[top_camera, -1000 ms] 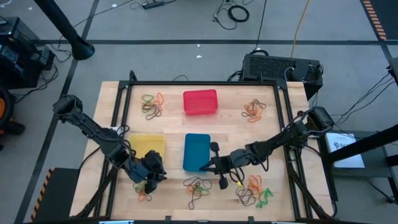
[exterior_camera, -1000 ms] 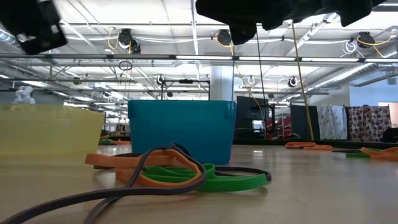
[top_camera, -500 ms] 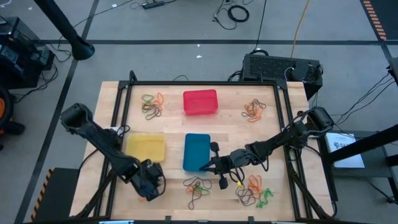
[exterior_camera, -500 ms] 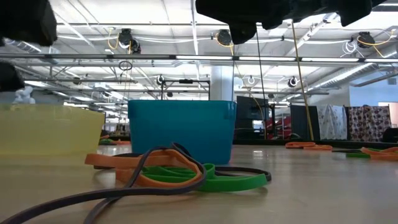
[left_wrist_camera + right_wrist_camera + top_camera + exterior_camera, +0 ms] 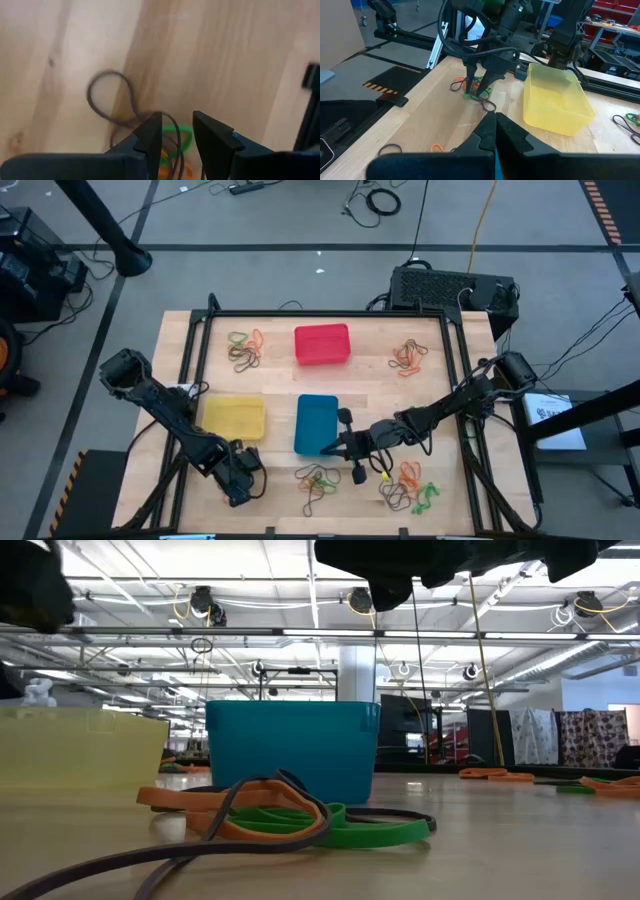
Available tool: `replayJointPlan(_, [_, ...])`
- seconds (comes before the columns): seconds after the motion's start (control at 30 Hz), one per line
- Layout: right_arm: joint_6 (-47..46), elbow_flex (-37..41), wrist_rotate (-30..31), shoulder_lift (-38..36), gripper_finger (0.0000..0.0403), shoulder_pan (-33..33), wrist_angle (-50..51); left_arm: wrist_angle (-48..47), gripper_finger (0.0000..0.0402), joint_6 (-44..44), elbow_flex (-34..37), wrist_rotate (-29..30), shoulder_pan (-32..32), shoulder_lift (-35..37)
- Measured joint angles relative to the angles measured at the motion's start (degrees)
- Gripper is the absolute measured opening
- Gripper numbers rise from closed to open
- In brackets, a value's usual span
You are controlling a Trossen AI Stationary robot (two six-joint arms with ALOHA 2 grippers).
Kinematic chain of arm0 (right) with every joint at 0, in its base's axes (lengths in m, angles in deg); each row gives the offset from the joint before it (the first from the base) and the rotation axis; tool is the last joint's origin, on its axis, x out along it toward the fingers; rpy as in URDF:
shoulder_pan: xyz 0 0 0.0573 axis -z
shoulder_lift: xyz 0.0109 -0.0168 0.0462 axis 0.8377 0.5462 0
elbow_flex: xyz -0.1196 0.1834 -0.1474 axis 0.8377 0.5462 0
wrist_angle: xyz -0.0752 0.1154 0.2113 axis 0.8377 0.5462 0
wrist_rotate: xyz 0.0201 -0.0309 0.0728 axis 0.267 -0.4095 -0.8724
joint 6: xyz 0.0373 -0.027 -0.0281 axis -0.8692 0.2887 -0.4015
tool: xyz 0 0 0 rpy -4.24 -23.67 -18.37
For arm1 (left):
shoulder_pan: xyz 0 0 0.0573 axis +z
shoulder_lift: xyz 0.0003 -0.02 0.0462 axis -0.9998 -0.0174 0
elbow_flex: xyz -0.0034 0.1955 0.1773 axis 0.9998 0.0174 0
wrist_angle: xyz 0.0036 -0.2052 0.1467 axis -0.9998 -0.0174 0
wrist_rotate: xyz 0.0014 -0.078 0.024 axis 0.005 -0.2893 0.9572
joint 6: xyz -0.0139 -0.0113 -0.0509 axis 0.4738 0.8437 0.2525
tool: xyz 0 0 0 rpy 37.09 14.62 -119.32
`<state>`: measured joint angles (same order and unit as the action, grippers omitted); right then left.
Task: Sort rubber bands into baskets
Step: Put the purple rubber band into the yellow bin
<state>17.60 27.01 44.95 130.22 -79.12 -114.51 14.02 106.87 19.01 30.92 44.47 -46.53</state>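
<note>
Three baskets stand on the wooden table: red (image 5: 322, 344) at the far middle, blue (image 5: 317, 423) in the centre, yellow (image 5: 235, 417) to its left. My left gripper (image 5: 240, 483) is open and points down over a small pile of rubber bands (image 5: 107, 100) at the near left. Its fingers stand on either side of a green band (image 5: 176, 134) and a dark one. It also shows in the right wrist view (image 5: 477, 90). My right gripper (image 5: 328, 446) is shut and hangs by the blue basket's near right corner. My left gripper stands from above with its fingertips (image 5: 150, 131) at the small pile of bands. I cannot tell whether they touch a band or the table.
More piles of bands lie at the far left (image 5: 245, 348), far right (image 5: 408, 356), near middle (image 5: 318, 480) and near right (image 5: 408, 485). A black frame (image 5: 205, 330) runs along the table's sides. In the low view, bands (image 5: 280, 815) lie before the blue basket (image 5: 290, 750).
My left gripper has gone toward the table's near edge and down, from beside the yellow basket onto the small pile of bands at the near left. My right arm has kept still.
</note>
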Motion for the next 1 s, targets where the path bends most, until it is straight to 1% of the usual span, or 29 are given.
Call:
replayJointPlan(0.17, [0.2, 0.0, 0.0, 0.0, 0.0000, 0.0, 0.0, -0.5, 0.0115, 0.2, 0.0, 0.0, -0.2, 0.0])
replayJointPlan(0.4, [0.2, 0.0, 0.1, 0.0, 0.0000, 0.0, 0.1, -0.2, 0.0115, 1.6, 0.3, 1.6, -0.2, -0.1])
replayJointPlan(0.63, [0.2, 0.0, 0.0, 0.0, 0.0000, 0.0, 0.5, 0.5, 0.0115, 2.4, 0.2, 0.0, -0.4, -3.4])
replayJointPlan(0.8, [0.4, 0.0, 0.0, 0.0, 0.0000, 0.0, 0.5, 0.5, 0.0114, 2.4, 0.1, -0.4, -0.4, -3.7])
replayJointPlan(0.9, [1.6, 0.0, 0.0, 0.0, 0.0000, 0.0, 0.5, 0.2, 0.0091, 2.3, 0.1, 0.0, -0.4, -3.7])
replayJointPlan(1.0, [1.6, 0.0, 0.0, 0.0, 0.0000, 0.0, 0.5, -0.3, 0.0040, 2.1, 0.2, 0.4, -0.4, -3.7])
